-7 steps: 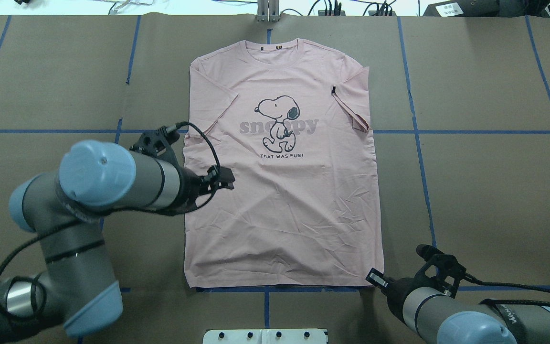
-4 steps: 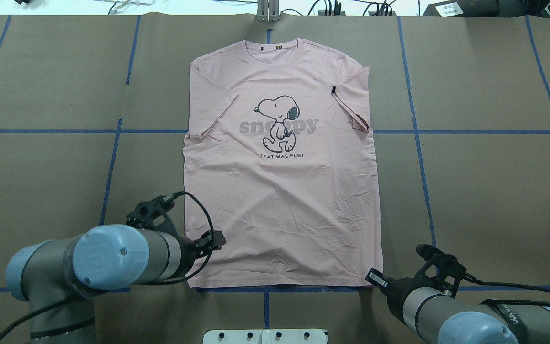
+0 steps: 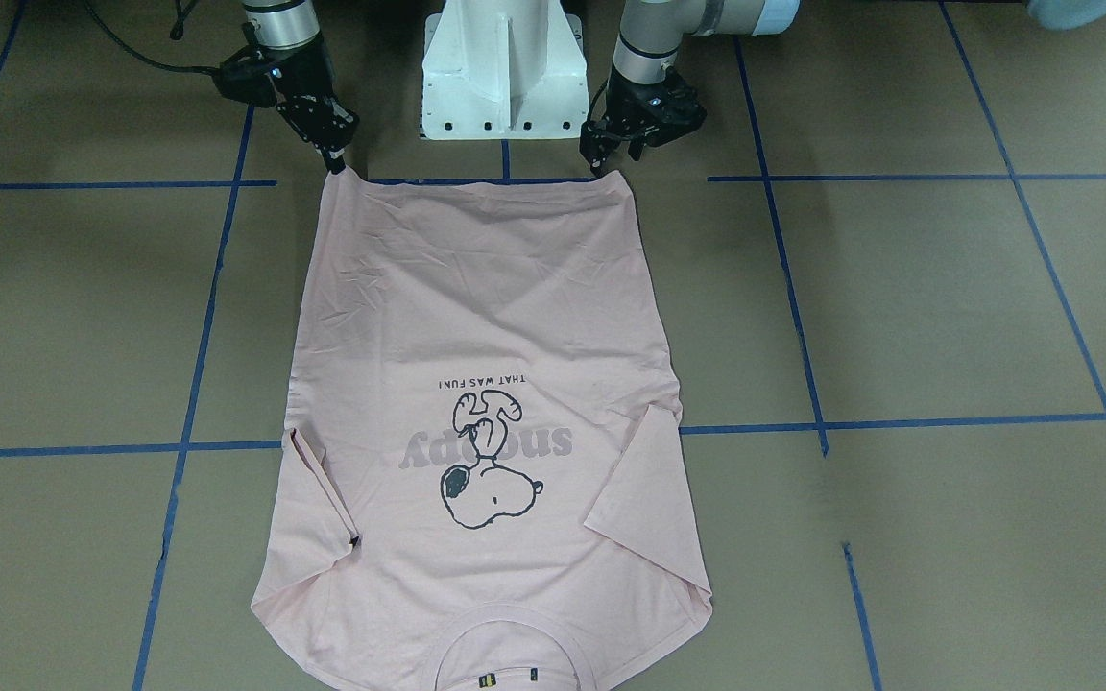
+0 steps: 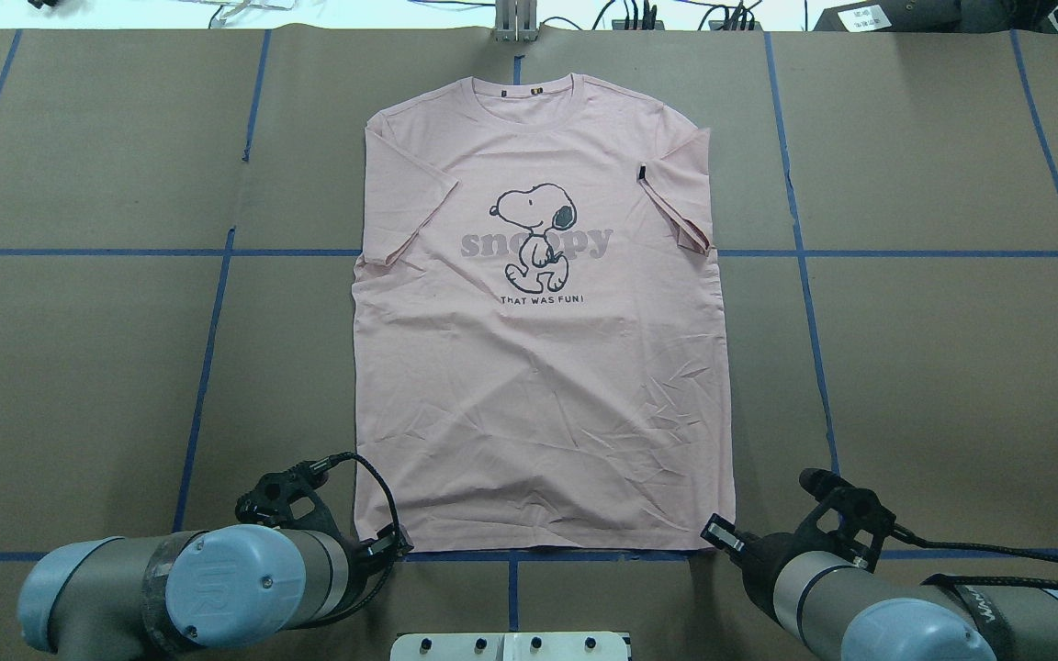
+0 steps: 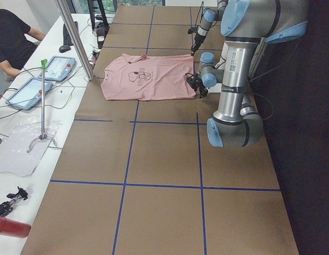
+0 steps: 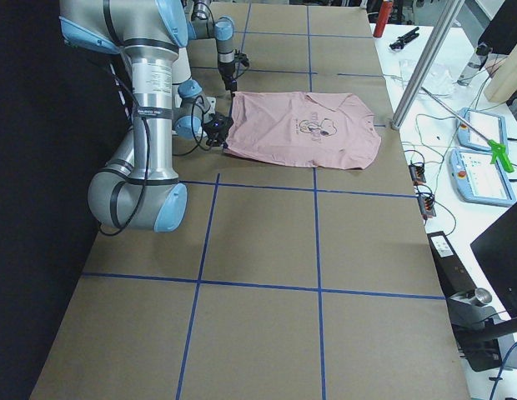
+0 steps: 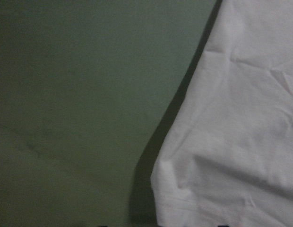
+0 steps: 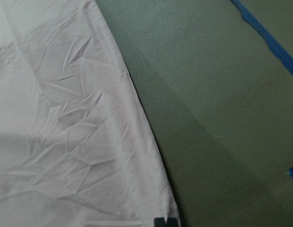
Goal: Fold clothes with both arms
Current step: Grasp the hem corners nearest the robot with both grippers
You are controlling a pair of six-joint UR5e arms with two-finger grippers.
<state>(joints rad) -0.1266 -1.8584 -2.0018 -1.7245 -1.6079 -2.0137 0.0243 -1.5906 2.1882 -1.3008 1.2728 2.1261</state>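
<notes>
Across the middle of the long table (image 4: 951, 367), taking the robot's side as six o'clock, a pale pink T-shirt (image 4: 538, 386) is lying flat and face up, its collar (image 4: 522, 92) pointing to twelve and its hem (image 4: 538, 548) running along six. To me it is looking light, thin and floppy: fine creases are showing all over the lower half, so I am expecting it to sag and drag from wherever it is held, and to fold cleanly only if both hem corners are rising together. Those corners seem the right places to take hold, one at seven o'clock and one at five. The left gripper (image 3: 615, 144) is hanging at the seven o'clock corner with its jaws spread and the corner lying between them, not yet nipped. The right gripper (image 3: 334, 161) is sitting at the five o'clock corner with its jaws pressed together, seemingly pinching the cloth there. A small black sleeve tag (image 4: 641, 172) is sitting near two o'clock. Underneath, the brown paper (image 4: 106, 367) is looking matte and flat, so the cloth should be sliding without snagging, and blue tape lines (image 4: 804, 303) are marking squares to line it up against. Beyond the twelve o'clock edge a person (image 5: 10, 37) is sitting at a white bench (image 5: 26, 154) beside control pendants (image 5: 58, 66).
</notes>
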